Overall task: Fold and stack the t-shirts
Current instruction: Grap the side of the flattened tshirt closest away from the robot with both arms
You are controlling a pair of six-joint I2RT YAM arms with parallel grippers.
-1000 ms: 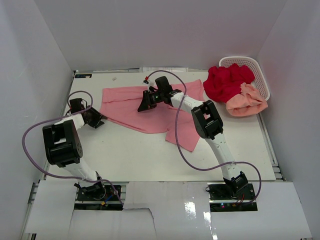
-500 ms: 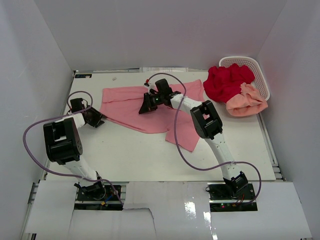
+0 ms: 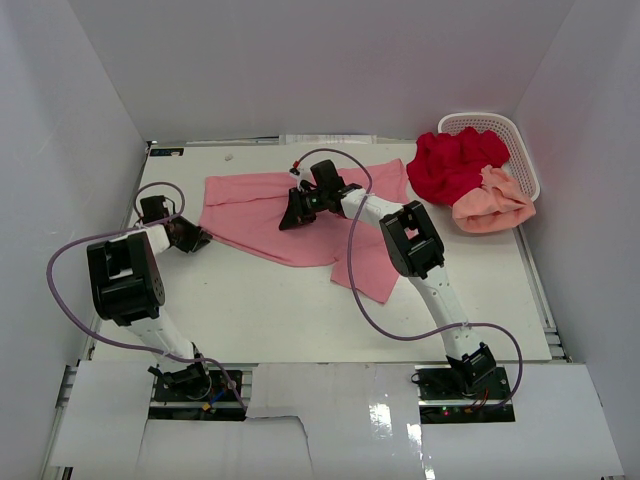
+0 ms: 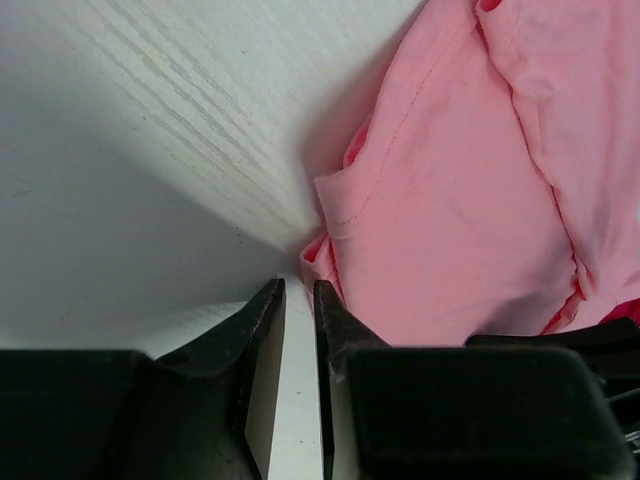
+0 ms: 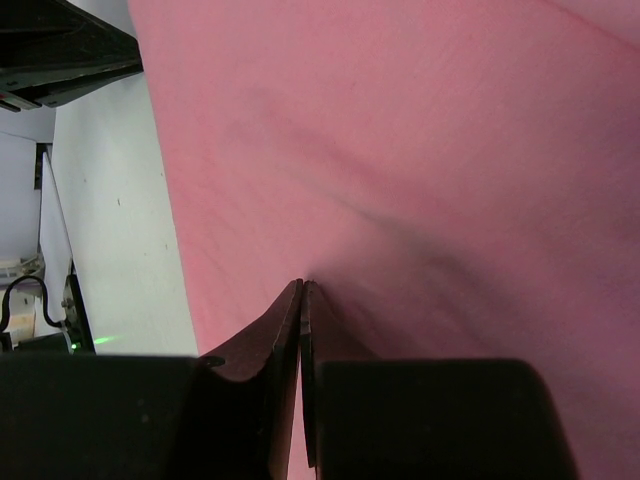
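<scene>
The white counter [image 3: 250,300] carries a pink t-shirt [image 3: 245,205] spread rumpled across its far half, with one part trailing toward the middle. A white perforated basket [image 3: 500,120] sits in the far right corner. A deep red t-shirt [image 3: 455,165] spills from it onto the counter, and a peach t-shirt [image 3: 490,208] lies just nearer, touching the red one.

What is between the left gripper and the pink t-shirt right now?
Nothing, as seen in the left wrist view: the left gripper's fingertips are right at a corner of the pink t-shirt.
</scene>
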